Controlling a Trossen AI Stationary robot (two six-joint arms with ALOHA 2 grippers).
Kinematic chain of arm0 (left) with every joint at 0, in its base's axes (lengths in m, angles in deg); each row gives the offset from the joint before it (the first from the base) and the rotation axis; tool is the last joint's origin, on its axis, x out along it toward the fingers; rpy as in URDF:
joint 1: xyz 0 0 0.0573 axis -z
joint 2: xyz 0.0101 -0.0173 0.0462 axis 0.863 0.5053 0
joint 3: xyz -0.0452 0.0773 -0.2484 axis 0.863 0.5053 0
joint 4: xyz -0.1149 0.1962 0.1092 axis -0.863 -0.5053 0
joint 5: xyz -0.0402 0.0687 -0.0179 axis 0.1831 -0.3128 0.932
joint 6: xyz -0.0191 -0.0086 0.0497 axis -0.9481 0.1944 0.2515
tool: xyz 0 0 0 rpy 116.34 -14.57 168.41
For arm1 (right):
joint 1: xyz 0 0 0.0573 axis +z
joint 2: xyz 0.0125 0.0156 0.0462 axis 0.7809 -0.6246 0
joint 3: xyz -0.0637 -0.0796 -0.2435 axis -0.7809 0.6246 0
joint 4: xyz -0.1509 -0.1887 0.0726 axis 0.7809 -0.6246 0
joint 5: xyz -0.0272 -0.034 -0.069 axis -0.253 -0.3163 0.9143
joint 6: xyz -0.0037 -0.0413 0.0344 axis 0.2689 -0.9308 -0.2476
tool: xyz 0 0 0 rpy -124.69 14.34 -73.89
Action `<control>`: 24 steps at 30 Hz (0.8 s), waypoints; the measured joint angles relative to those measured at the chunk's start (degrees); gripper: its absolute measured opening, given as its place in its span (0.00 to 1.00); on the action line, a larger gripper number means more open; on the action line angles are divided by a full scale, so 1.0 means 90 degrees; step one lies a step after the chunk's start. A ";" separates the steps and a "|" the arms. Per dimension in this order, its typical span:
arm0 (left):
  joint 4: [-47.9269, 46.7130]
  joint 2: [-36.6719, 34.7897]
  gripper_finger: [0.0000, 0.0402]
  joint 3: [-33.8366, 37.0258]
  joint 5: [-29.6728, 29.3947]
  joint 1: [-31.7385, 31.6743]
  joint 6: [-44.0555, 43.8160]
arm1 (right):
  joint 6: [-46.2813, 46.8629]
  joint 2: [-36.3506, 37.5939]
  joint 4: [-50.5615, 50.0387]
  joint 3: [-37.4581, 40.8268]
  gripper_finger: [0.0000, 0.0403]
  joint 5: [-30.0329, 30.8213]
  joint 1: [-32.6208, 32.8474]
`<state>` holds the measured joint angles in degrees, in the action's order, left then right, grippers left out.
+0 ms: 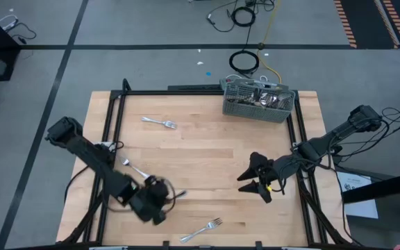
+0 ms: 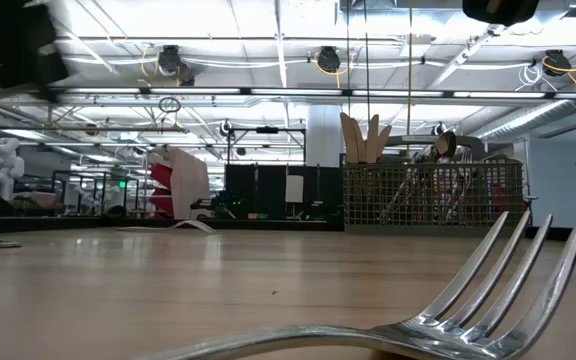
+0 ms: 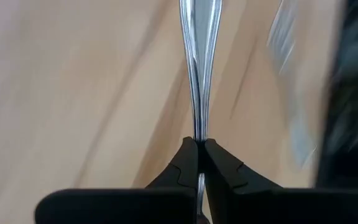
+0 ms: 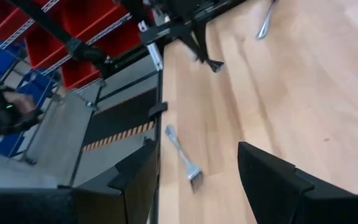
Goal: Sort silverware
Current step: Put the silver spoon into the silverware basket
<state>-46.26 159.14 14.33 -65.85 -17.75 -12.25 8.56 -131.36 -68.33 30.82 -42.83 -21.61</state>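
The left tool (image 3: 197,149) is clenched on a slim silver utensil handle (image 3: 199,68) jutting ahead of it over the surface (image 1: 207,160). The right tool (image 1: 261,182) hovers released, 1 fork (image 4: 184,158) below it.

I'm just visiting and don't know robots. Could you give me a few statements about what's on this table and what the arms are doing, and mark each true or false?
1. The left gripper has its jaws shut on a piece of silverware. True.
2. The right gripper also holds silverware. False: its jaws stand open and empty.
3. The grey caddy sits at the table's far edge with utensils inside. True.
4. No cutlery lies loose on the table. False: a fork lies near the front edge, another fork farther back.
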 joint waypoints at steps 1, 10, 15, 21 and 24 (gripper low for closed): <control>0.0281 -0.0111 0.03 -0.0012 -0.0152 -0.0157 0.0109 | -0.0024 0.0052 -0.0010 0.0000 0.52 0.0086 0.0000; 0.3732 -0.0525 0.02 -0.0012 0.0222 -0.1807 0.1226 | -0.0257 0.0826 -0.0317 0.0000 0.52 0.0820 0.0006; 0.4993 -0.0527 0.02 -0.0006 0.0500 -0.2672 0.1238 | -0.0867 0.1163 -0.0048 -0.0002 0.52 0.1091 0.0049; 0.5790 -0.0527 0.02 -0.0008 0.0887 -0.3502 0.0684 | -0.2029 0.1300 0.0442 -0.0005 0.52 0.1126 0.0040; 0.5756 -0.0520 0.02 -0.0006 0.1248 -0.3909 0.0251 | -0.2827 0.1284 0.0793 -0.0005 0.52 0.1316 -0.0012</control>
<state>5.55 154.46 14.28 -54.62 -52.93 -9.99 -16.88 -119.80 -61.19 30.78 -30.99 -21.72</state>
